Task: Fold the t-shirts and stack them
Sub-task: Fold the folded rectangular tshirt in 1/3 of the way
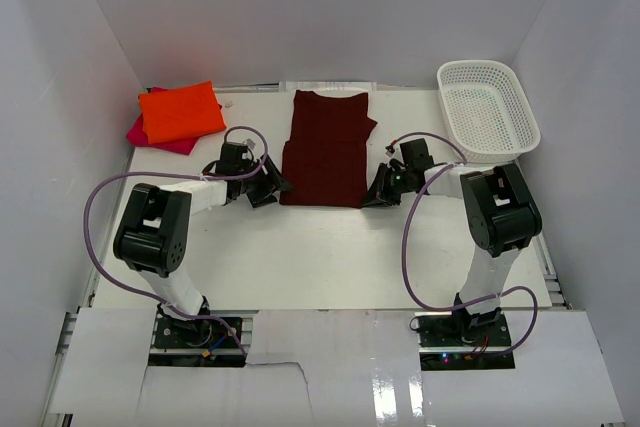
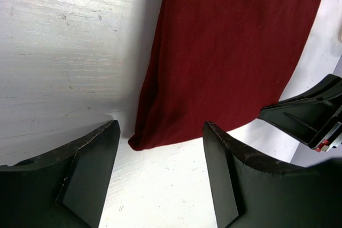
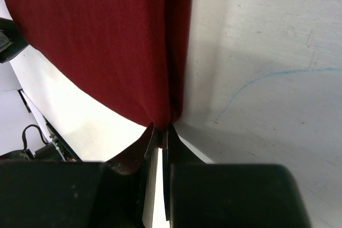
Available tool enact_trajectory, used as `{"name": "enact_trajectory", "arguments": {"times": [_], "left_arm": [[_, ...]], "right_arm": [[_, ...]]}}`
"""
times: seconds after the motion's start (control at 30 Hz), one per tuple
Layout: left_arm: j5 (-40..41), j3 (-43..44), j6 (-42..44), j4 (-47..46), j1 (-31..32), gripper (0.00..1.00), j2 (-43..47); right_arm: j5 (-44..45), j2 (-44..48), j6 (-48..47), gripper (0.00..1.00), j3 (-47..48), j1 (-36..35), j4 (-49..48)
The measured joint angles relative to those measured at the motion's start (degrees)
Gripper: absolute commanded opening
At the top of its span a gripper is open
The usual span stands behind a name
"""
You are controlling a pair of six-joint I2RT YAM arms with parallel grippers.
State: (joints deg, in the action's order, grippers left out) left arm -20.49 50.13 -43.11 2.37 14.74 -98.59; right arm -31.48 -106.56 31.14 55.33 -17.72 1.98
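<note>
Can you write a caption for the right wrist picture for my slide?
Right gripper pinched shut on a corner of the dark red t-shirt on the white table.

Seen from the top view, a flat t-shirt (image 1: 325,152) lies at the centre of the tabletop (image 1: 330,247). In the upper left of the frame, an upper folded t-shirt (image 1: 180,112) rests on a lower folded t-shirt (image 1: 137,131). A mesh basket (image 1: 487,109) stands in the upper right. The left gripper (image 1: 268,187) sits just beside the flat t-shirt's lower-left corner, and the right gripper (image 1: 378,192) touches its lower-right corner.
</note>
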Motion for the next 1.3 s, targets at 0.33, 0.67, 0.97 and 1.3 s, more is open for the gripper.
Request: {"name": "enact_trajectory", "arguments": {"times": [0.33, 0.67, 0.97, 1.3], "left_arm": [[-1.90, -2.34, -1.42, -3.41, -0.33, 0.73, 0.17], [-3.85, -2.49, -3.04, -4.50, -0.39, 0.36, -2.29], [-6.03, -2.38, -2.78, -4.42, -0.39, 0.00, -3.72], [-8.85, -2.95, -2.60, -3.87, 0.00, 0.00, -3.69]], "right_arm": [[0.04, 0.00, -0.07, 0.08, 0.33, 0.00, 0.11], [0.35, 0.00, -0.13, 0.08, 0.50, 0.00, 0.50], [0.76, 0.00, -0.57, 0.08, 1.11, 0.00, 1.42], [1.60, 1.22, -3.02, 0.08, 1.01, -0.02, 4.13]]}}
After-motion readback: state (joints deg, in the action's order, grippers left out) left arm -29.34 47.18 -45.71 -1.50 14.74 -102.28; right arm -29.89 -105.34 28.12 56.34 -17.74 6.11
